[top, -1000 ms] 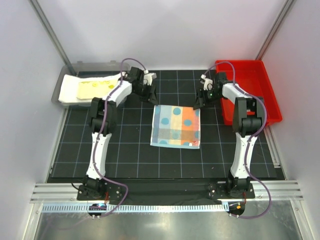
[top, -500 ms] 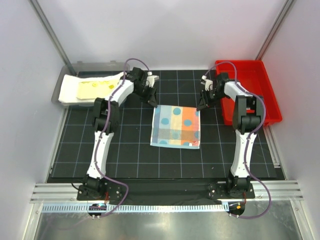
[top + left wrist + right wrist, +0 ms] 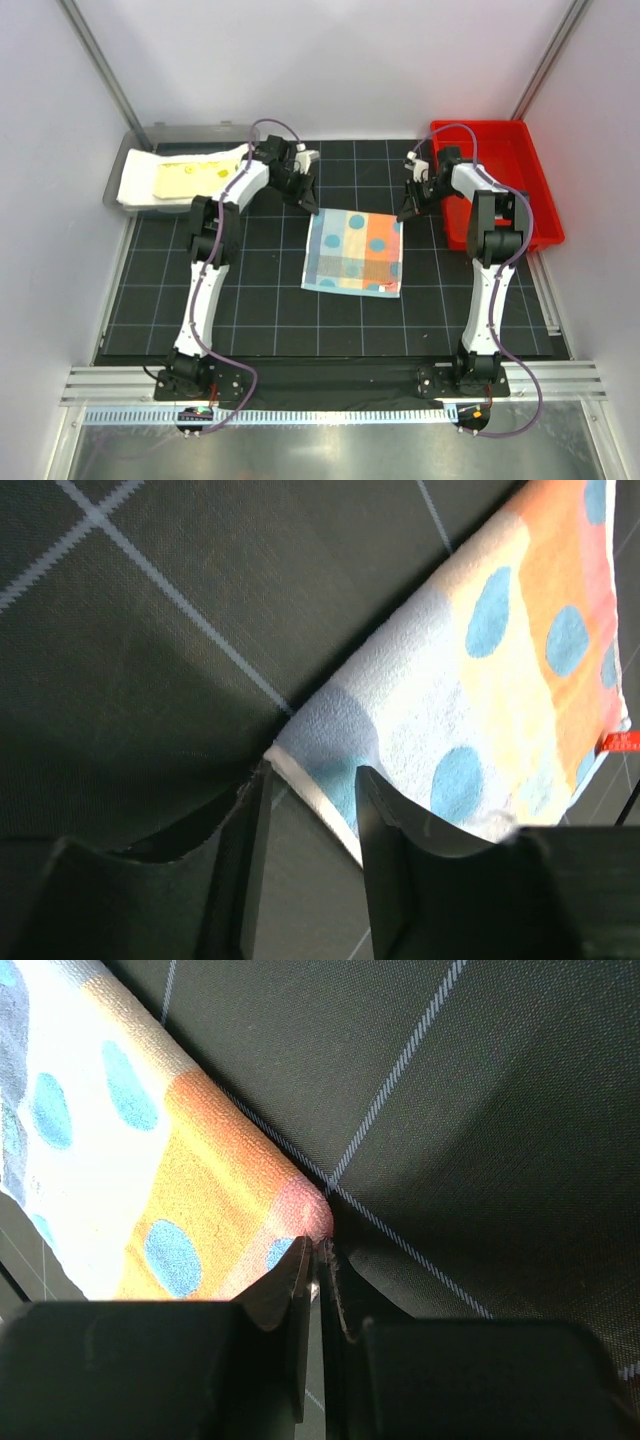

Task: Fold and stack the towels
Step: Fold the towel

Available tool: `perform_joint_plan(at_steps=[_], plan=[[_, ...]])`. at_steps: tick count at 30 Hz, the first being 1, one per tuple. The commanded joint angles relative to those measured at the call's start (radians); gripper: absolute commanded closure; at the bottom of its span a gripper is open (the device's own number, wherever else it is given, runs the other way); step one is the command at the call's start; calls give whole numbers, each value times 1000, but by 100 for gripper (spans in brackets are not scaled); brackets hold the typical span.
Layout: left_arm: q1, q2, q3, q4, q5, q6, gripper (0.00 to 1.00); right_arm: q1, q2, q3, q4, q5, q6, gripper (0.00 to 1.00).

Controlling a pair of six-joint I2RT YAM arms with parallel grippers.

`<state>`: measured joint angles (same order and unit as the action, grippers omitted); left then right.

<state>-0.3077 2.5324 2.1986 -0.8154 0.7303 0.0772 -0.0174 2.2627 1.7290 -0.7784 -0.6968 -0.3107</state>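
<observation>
far corners of the patterned towel: right claw on, left claw not yet

at far left a clear bin [image 3: 140, 140] holds a white towel [image 3: 135, 188] with a pale yellow towel [image 3: 190, 177] lying on it. the left gripper [image 3: 306, 198] stands at the far-left corner of the light-blue towel [image 3: 353, 252], which lies flat in the middle of the black mat [image 3: 250, 310]. its jaws are apart: one finger [image 3: 238, 870] is over bare mat and the other over the cloth, with the corner between them and not pinched. the right gripper [image 3: 409, 207] is at the far-right corner, jaws drawn together on the pink tip of the cloth, as far as its wrist view shows. a red bin [image 3: 510, 155] sits at far right

relation that governs the move: the towel's far edge runs left to right from claw to claw, and the cloth lies to the near side of both. each arm is nearest its own corner. judgement: the fold wants both corners carried toward the near edge, so the left claw must close first

the overhead view gives the towel's whole outline and both bins; only the wrist views show the jaw gaps
</observation>
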Motion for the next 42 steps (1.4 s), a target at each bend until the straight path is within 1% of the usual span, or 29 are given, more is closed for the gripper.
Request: perform_joint_plan(at_steps=[1,3,4,5,7,8,9,10,14,20,22,23,24,25,26,28,29,31,32,34,35,36,37,38,42], plan=[[-2,-41,-16,79,-25,-30,55,-3,6,32,13,-29,-4,87],[2,-60,-39,126,-32,-62,54,-3,9,32,16,-33,2,87],[5,-58,-42,139,-25,-71,51,-3,14,32,16,-33,4,87],[5,-58,-40,148,-13,-103,51,-3,14,33,16,-32,4,87],[7,-47,-36,156,6,-112,52,-3,15,34,19,-30,7,87],[7,-43,-34,156,3,-120,53,-3,15,34,21,-29,10,87],[7,-38,-37,153,6,-120,57,-3,15,32,24,-29,12,87],[7,-35,-39,150,7,-120,58,-4,15,33,22,-29,13,87],[5,-34,-62,131,0,-111,59,-3,11,35,27,-29,18,87],[-1,-38,-77,116,6,-94,68,-3,12,35,31,-26,24,87],[-1,-40,-80,111,6,-96,77,-3,12,35,34,-26,30,87],[-1,-40,-77,113,14,-100,83,-3,11,35,39,-26,35,90],[1,-43,-76,116,20,-109,95,-3,8,35,44,-21,39,94],[-1,-44,-73,122,24,-131,100,-3,-9,35,65,8,68,99],[1,-66,-74,130,29,-145,100,-1,-21,32,74,23,77,99],[-1,-99,-106,208,41,-190,100,-1,-69,-8,117,54,103,99],[-1,-125,-169,252,61,-244,100,0,-136,-35,186,59,132,99],[-1,-211,-252,355,3,-284,100,0,-201,-121,249,62,163,99],[-2,-237,-326,387,-17,-309,100,0,-271,-153,313,72,194,99],[-2,-313,-385,453,-63,-326,100,2,-330,-239,382,86,216,99],[-2,-332,-416,467,-71,-335,100,2,-351,-264,399,82,226,99],[-4,-369,-454,484,-75,-349,100,2,-388,-322,424,65,257,99],[-4,-383,-473,496,-75,-355,100,2,-406,-360,506,53,287,99],[-5,-399,-496,498,-77,-359,100,5,-420,-435,545,45,330,99],[-16,-463,-569,498,-104,-356,100,13,-521,-563,602,94,375,99]])
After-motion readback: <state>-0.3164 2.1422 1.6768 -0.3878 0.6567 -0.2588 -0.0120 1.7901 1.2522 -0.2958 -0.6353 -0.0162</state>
